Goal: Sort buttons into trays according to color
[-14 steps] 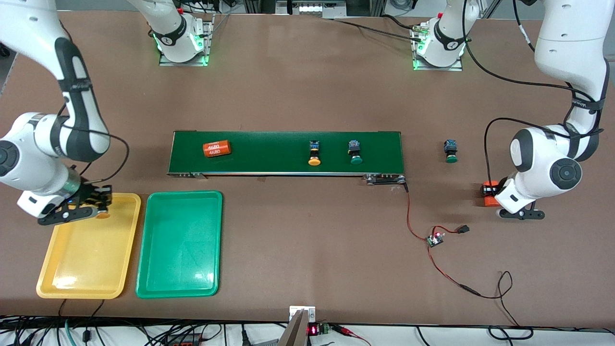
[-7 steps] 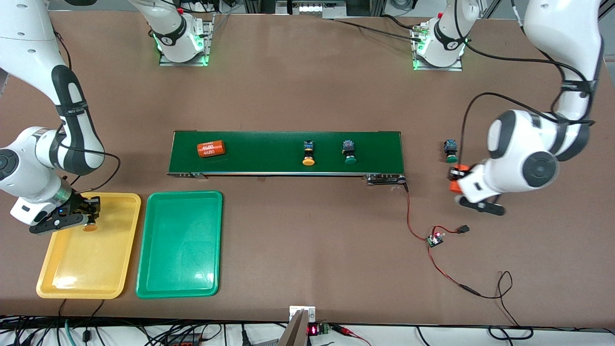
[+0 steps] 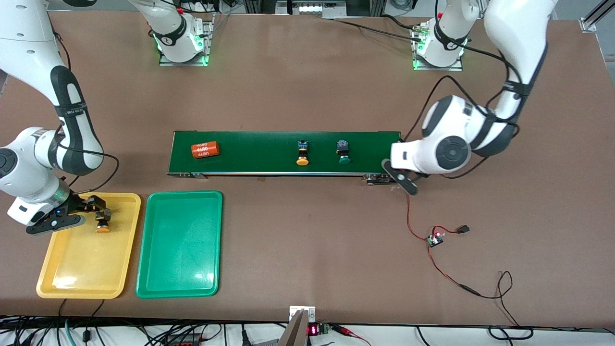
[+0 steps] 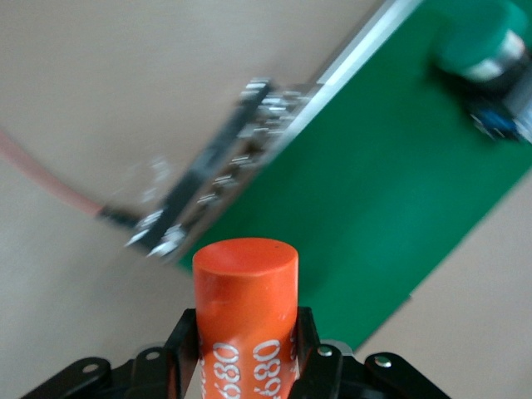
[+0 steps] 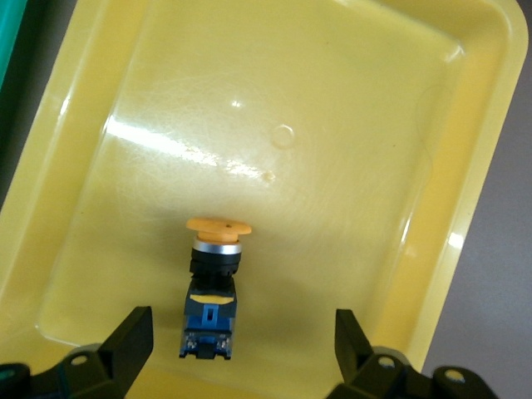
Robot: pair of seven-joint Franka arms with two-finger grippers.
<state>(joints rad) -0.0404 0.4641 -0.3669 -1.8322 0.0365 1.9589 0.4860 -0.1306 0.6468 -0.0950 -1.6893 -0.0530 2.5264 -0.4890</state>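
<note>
Right hand (image 5: 237,349) spread wide over yellow tray (image 3: 62,283), yellow button (image 5: 212,283) lying inside. Left hand (image 4: 245,349) clamps orange cylinder (image 4: 245,307) above belt (image 3: 269,144) end; 2 buttons (image 3: 302,154) plus second cylinder (image 3: 205,150) on belt. Green tray (image 3: 158,283) beside.

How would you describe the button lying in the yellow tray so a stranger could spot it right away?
Find the yellow tray at the right arm's end of the table, beside the green tray. In it, between the open fingers of the right gripper, lies a small button with a black-and-blue body. Its yellow-orange cap matches one button on the conveyor belt, but it alone lies in a tray.
</note>
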